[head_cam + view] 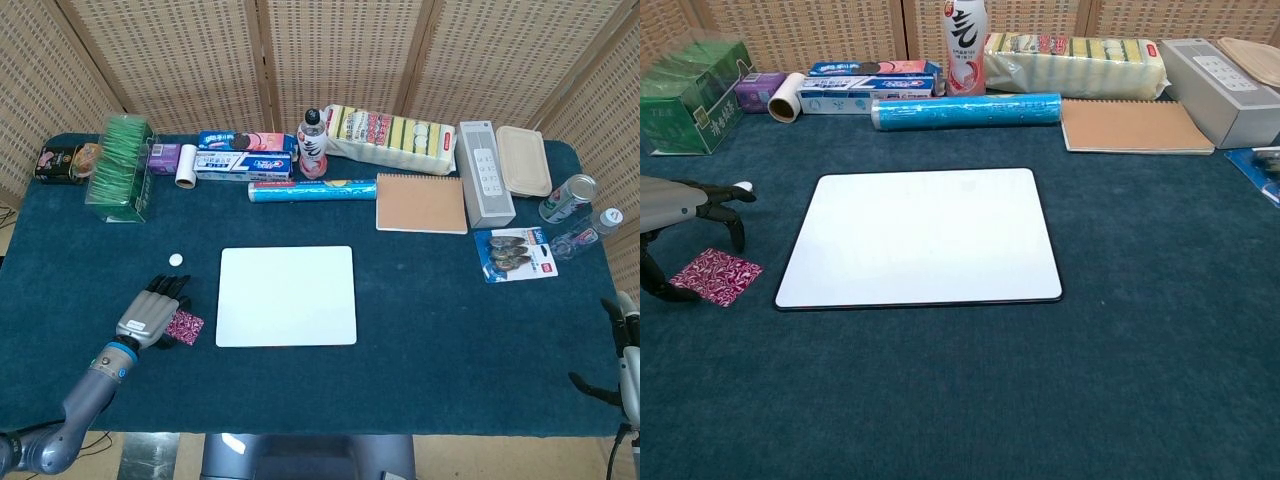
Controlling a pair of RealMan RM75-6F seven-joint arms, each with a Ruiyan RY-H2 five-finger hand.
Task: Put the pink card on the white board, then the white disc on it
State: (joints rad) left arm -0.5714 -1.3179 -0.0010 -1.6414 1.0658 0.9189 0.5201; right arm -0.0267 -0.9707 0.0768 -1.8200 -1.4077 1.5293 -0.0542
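Observation:
The pink patterned card point(184, 326) point(717, 276) lies flat on the blue cloth just left of the white board point(287, 295) point(922, 236). My left hand point(152, 314) point(680, 205) hovers over the card's left part with fingers spread downward, holding nothing. The small white disc point(176, 259) sits behind the hand; in the chest view the disc point(742, 186) is partly hidden by a fingertip. My right hand point(625, 350) shows at the right edge in the head view, fingers apart and empty.
Along the back stand a green box point(122, 168), a tape roll point(186, 166), a cookie box, a blue-and-white carton, a bottle point(313, 144), a blue roll point(312, 189), sponges point(390, 130), a notebook point(421, 202), a grey box point(484, 172) and cans point(568, 197).

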